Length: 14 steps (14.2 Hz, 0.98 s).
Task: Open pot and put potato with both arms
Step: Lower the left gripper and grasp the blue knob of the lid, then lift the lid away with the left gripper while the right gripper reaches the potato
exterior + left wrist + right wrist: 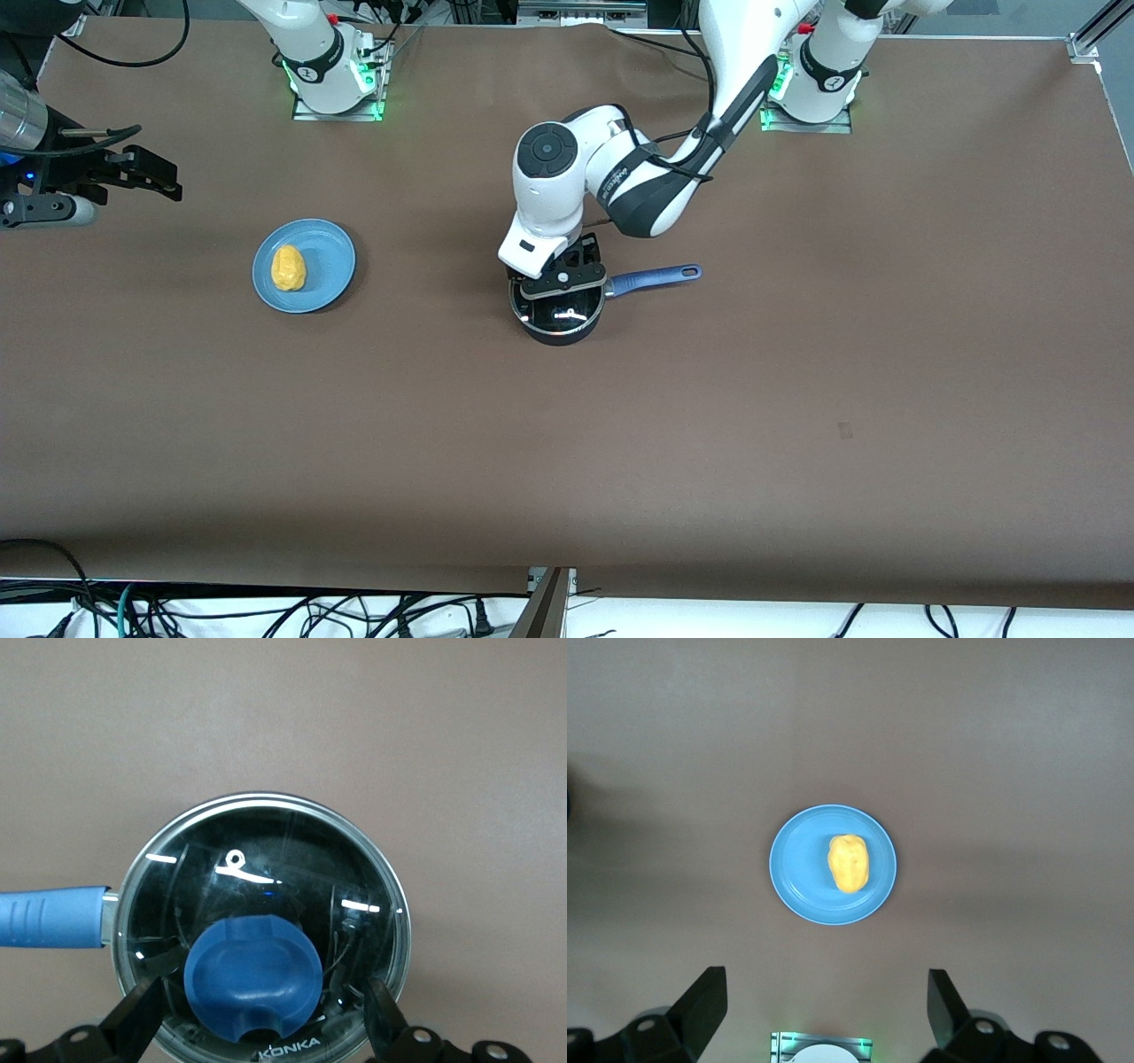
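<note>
Still lidded, black pot (558,316), blue knob (252,978), yellow potato (289,268)

Brown table cover (797,399), black cables (266,611) along the near edge

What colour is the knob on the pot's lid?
Blue: the knob on the glass lid shows best in the left wrist view.

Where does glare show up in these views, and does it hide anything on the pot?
Left wrist view: bright streaks glint on the glass lid of the pot, while its blue knob stays readable. Front view: the same lid shows small white highlights. Right wrist view: even light, no glare on the potato or plate.
</note>
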Each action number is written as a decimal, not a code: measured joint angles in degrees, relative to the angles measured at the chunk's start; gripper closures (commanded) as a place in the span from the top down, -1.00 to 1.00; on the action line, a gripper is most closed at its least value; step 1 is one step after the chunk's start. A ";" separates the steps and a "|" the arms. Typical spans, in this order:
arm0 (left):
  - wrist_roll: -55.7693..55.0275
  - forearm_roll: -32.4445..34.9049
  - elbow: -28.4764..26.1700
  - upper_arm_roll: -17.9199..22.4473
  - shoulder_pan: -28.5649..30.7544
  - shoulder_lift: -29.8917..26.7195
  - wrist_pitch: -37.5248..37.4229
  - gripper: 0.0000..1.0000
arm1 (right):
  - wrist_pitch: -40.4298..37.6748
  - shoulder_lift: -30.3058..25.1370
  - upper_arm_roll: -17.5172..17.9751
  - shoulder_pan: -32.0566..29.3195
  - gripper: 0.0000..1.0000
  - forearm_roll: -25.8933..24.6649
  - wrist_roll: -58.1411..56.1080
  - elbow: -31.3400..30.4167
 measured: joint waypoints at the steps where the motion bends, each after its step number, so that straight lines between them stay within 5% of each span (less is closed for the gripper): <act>1: -0.14 0.15 0.00 0.01 -0.19 0.12 0.00 1.00 | 0.00 0.00 0.00 0.00 0.99 0.01 0.00 0.00; 2: -0.21 0.19 0.00 0.03 -0.29 0.27 0.01 0.98 | 0.00 0.00 0.00 0.00 0.99 0.02 0.00 0.00; 5: -0.52 0.20 0.00 0.15 -0.33 0.65 0.04 0.28 | 0.00 0.00 0.00 0.00 0.99 0.12 0.00 0.00; 7: -0.68 0.27 0.00 0.21 -0.33 0.71 -0.01 0.04 | 0.00 0.00 0.04 0.00 0.99 0.15 0.00 0.00; 14: -0.82 0.28 0.44 0.35 -0.12 0.36 -0.15 -0.10 | -1.79 1.31 0.24 0.03 0.99 0.20 0.00 -0.13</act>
